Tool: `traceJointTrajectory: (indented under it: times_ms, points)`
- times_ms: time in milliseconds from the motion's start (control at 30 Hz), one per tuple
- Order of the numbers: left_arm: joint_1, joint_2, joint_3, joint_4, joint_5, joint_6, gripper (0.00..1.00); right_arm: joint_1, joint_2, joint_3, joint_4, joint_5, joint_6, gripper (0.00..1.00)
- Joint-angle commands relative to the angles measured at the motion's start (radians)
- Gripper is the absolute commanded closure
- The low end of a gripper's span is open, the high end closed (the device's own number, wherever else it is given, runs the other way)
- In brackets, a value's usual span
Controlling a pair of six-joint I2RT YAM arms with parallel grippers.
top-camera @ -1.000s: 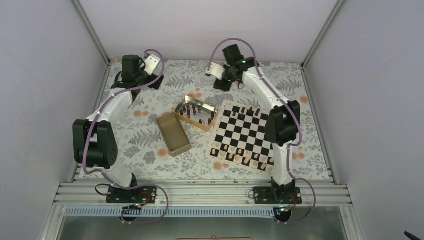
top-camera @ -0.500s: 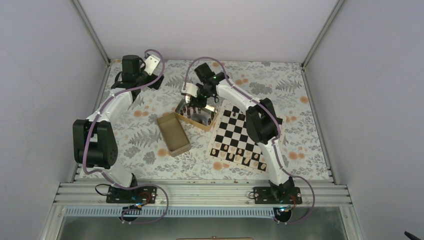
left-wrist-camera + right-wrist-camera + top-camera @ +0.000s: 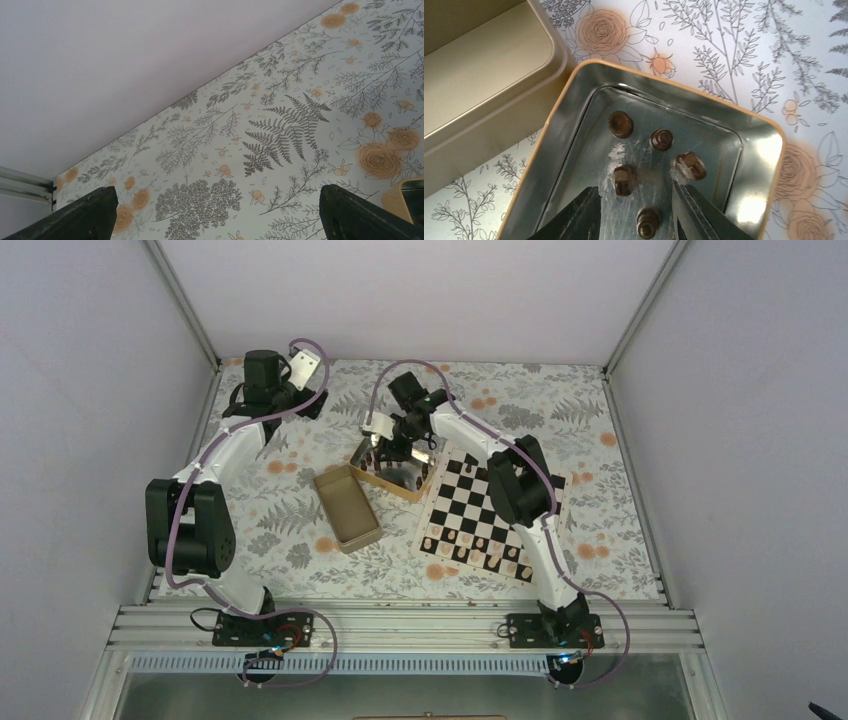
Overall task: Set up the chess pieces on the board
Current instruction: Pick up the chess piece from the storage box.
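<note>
Over the open golden tin (image 3: 566,135), just left of the far left corner of the board (image 3: 475,515), the right gripper (image 3: 635,186) is pointed downward, its jaws apart and nothing gripped. Five dark chess pieces (image 3: 620,124) are seen standing on the tin's shiny floor; the nearest one is flanked by the two fingers (image 3: 584,215) without being touched, and another stands just beyond the tips. A matte golden box (image 3: 479,75) is set just beside the tin, on its near left. Pale pieces (image 3: 470,552) are lined along the board's near edge. At the far left, the left gripper (image 3: 216,190) is spread fully open above the floral cloth (image 3: 280,130), with nothing between its fingers.
</note>
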Motion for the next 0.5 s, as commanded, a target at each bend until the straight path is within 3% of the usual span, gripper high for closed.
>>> traceJointTrajectory:
  times_ms: [0, 467]
  points:
    - [-0.003, -0.01, 0.008, 0.006, -0.002, -0.001, 0.0, 0.01, 0.018, -0.027, 0.021, -0.045, -0.008, 0.6]
    - [-0.003, -0.015, -0.003, 0.012, -0.005, 0.001, 0.0, 0.013, 0.064, -0.002, 0.046, -0.046, -0.007, 0.56]
